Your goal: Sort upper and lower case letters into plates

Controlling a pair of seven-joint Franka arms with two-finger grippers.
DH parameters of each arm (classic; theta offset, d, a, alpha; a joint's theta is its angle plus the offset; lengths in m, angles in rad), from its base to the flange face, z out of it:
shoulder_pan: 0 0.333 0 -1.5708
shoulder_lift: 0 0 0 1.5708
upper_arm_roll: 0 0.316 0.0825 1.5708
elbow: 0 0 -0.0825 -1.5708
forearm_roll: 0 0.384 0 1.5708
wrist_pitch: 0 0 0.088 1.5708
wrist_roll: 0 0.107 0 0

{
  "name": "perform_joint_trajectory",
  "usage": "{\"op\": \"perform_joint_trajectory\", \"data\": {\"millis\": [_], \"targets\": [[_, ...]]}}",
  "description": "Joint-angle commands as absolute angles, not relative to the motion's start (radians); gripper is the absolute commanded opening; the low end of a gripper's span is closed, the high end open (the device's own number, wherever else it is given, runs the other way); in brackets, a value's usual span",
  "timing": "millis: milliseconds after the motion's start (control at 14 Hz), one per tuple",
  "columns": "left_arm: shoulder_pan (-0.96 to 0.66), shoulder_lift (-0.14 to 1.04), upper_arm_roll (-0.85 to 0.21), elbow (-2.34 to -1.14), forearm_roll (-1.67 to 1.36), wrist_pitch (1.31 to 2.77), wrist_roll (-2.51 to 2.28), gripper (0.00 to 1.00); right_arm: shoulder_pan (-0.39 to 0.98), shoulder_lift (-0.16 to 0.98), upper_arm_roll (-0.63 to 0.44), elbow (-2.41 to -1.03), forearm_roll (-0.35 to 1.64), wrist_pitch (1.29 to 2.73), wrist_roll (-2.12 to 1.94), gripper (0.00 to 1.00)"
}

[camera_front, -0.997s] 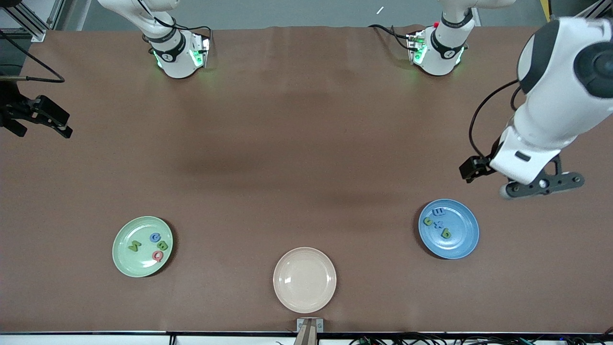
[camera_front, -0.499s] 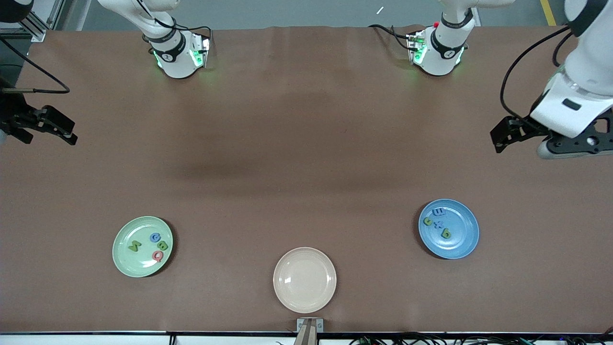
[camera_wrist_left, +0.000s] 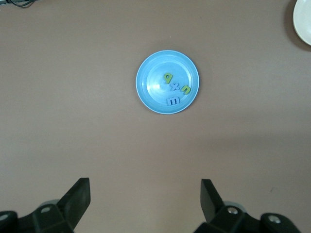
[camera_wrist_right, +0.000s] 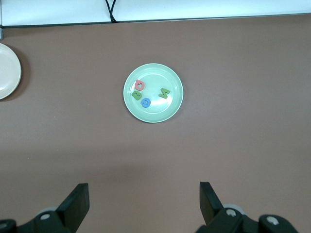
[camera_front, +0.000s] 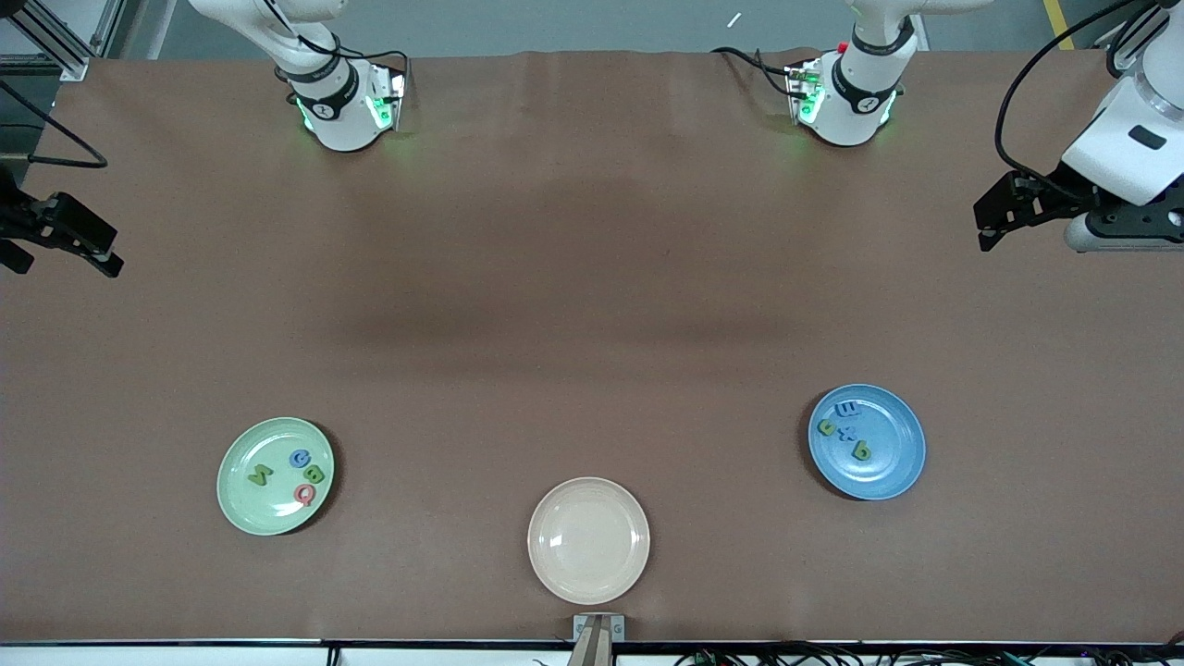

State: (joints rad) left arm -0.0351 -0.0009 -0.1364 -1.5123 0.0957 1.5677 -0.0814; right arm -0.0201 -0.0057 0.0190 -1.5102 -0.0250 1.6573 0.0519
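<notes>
The right gripper (camera_front: 65, 242) hangs high over the bare cloth at the right arm's end of the table, its jaws spread wide in its wrist view and holding nothing; it looks parked clear of the work. The green plate (camera_front: 242, 499) lies near the front camera toward that same end and holds four letters: a green M (camera_front: 261, 476), a blue G (camera_front: 300, 458), a green B (camera_front: 314, 475) and a pinkish Q (camera_front: 305, 494), all seemingly capitals, grouped here because this plate takes the upper case. The cream plate (camera_front: 588, 540) sits between the two task plates, nearest the camera, and carries nothing; I judge it was the source dish, now emptied. The blue plate (camera_front: 893, 453) lies toward the left arm's end with four more: a blue m (camera_front: 846, 409), a green piece (camera_front: 826, 427) I cannot read, a blue x (camera_front: 846, 434) and a green q (camera_front: 861, 450), apparently the lower case set. The left gripper (camera_front: 1004, 211) hangs over bare cloth at its arm's end, jaws wide apart and empty. With all eight letters in plates, the sorting looks finished and the right arm appears to wait while the left is still drawing up and away.
</notes>
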Motion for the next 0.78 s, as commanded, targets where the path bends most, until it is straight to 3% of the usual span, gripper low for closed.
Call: {"op": "perform_joint_trajectory", "data": {"millis": [0,712], "targets": [[-0.026,-0.035,-0.137,-1.539,0.095,1.563,-0.043,1.0,-0.034,-0.006,0.026,-1.502,-0.02,1.651,0.057,1.0],[-0.06,-0.064,-0.04,-1.54,0.081,1.565,-0.04,1.0,-0.034,-0.006,0.026,-1.503,-0.02,1.651,0.057,1.0]]}}
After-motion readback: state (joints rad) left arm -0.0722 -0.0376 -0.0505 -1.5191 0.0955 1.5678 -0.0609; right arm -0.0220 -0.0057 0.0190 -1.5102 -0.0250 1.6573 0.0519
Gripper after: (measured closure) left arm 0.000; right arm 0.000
